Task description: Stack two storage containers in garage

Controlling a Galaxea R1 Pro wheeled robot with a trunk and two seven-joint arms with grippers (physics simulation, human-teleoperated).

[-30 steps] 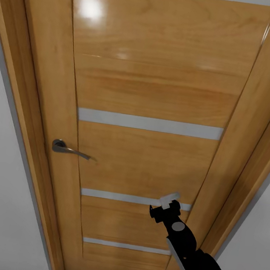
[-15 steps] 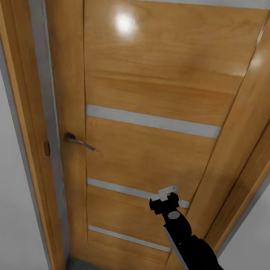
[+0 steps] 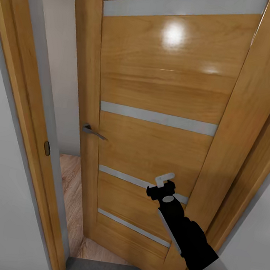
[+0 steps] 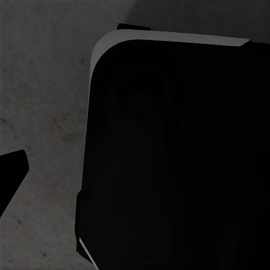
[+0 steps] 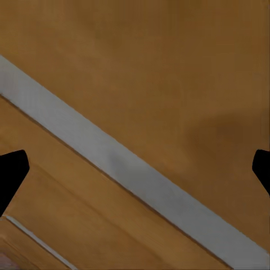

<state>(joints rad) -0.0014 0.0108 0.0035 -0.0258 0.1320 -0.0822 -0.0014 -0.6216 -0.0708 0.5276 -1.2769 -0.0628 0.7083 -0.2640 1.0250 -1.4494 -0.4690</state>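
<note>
At the wooden door (image 3: 153,124), the right end effector (image 3: 164,183) pressed the panel, fingertips spread wide, holding nothing. Left end effector state: cannot tell. No containers were visible. Risk: fingertips sliding off, leaving the gap too narrow.

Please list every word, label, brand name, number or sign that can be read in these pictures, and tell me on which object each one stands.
There is no readable text in any view.
Door: plain wood with pale grey strips, no lettering.
Door handle: bare metal, no marking.
Right gripper: black and white, no label to be seen.
Walls and door frame: no sign or number.
</note>
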